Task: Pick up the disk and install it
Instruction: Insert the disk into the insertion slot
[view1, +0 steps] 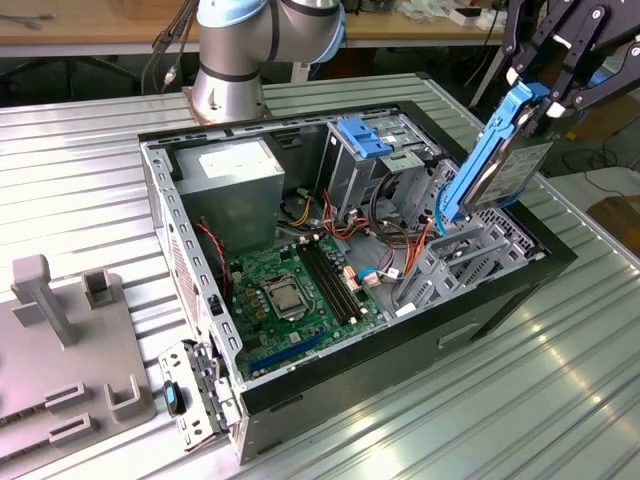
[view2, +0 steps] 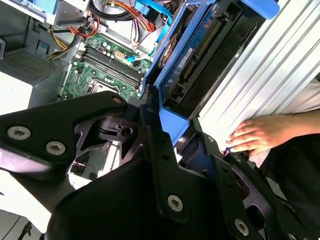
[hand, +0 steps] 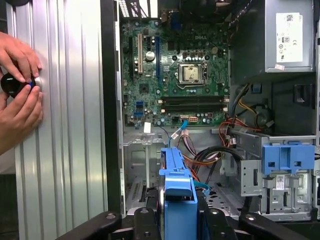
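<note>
Gripping the disk (view1: 497, 160) tight at its top, the pincer (view1: 535, 100) is holding it tilted on edge above the open case (view1: 380, 350), right over the grey bay (view1: 455, 255), likely to line it up.

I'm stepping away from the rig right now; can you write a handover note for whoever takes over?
Gripper: shut on the disk, which it holds tilted in the air.
Disk: over the open computer case, its lower end near the grey drive cage at the exterior view's right.
Done: disk picked up.
Left: disk not yet seated in the cage.
Caution: a person's hands rest on the table beside the case.
</note>
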